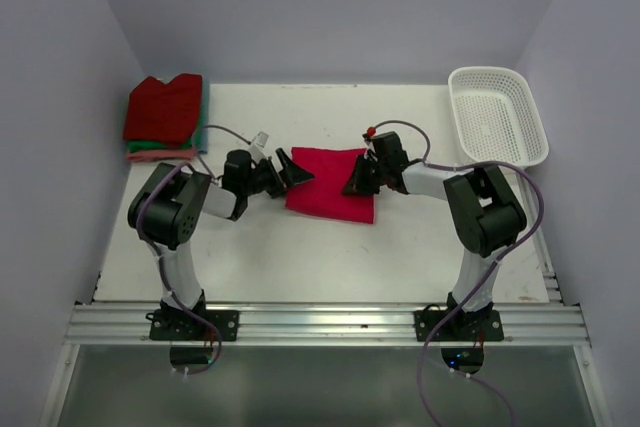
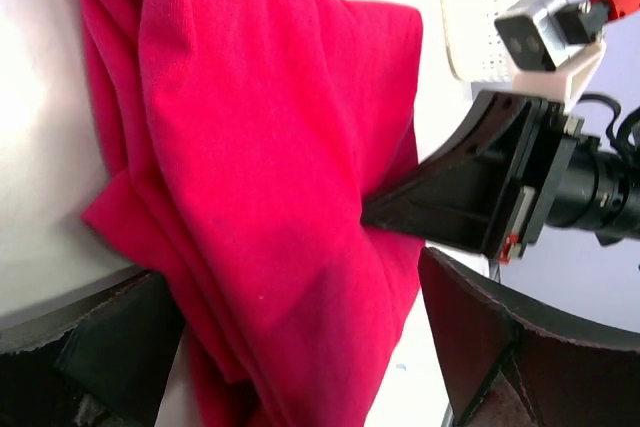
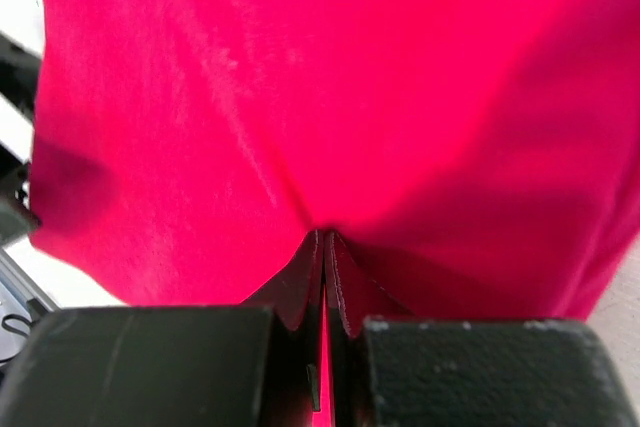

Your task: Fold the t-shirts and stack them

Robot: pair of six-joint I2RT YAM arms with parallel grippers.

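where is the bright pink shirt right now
In the top external view the bright pink shirt lies in the middle of the table, with the right hand shut on its right edge and the left hand open at its left edge.

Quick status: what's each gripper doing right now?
Left gripper: open, fingers either side of the crimson-pink t-shirt, not clamped.
Right gripper: shut on the crimson-pink t-shirt.

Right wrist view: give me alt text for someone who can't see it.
The right tool is pinched shut on a fold of the crimson-pink t-shirt, which fills nearly the whole frame. Slivers of white table show at the left edge.
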